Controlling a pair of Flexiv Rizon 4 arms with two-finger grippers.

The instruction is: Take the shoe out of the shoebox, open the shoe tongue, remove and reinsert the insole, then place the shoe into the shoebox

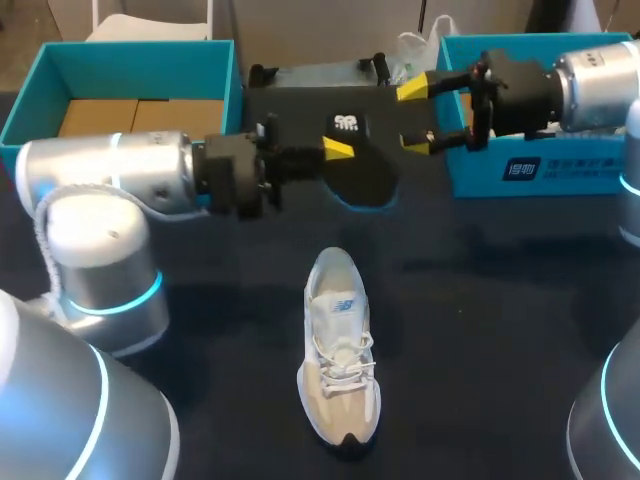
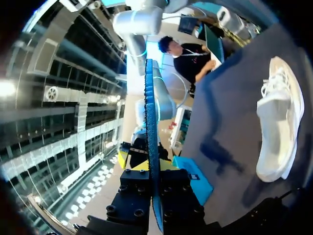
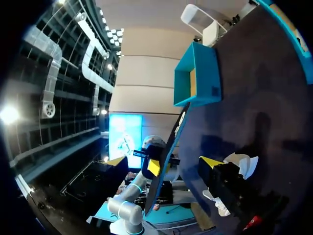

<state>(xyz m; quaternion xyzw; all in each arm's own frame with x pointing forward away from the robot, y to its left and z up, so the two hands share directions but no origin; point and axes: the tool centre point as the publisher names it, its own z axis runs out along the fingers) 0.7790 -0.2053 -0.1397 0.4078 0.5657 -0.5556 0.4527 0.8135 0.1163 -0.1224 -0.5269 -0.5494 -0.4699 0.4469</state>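
On the dark worktop the white sneaker (image 1: pixel 338 350) lies clear of the black insole (image 1: pixel 368 178), which is clamped in the left pincer (image 1: pixel 335 150) while the right pincer (image 1: pixel 416 114) stands apart, so this one-sided hold could let the insole twist or drop.

table (image 1: pixel 500 300): dark top | black insole (image 1: pixel 300 88): held up in left gripper

In the lower middle of the frame, the left end effector (image 2: pixel 154 169) clamps a thin dark insole with a blue edge (image 2: pixel 149 107) between its black, yellow-tipped fingers. The insole stands edge-on, running straight up toward the frame's centre. At the right, a white lace-up sneaker (image 2: pixel 279 122) lies on the dark surface (image 2: pixel 230 122), well apart from the end effector. A teal box (image 2: pixel 193 180) shows just right of the fingers.
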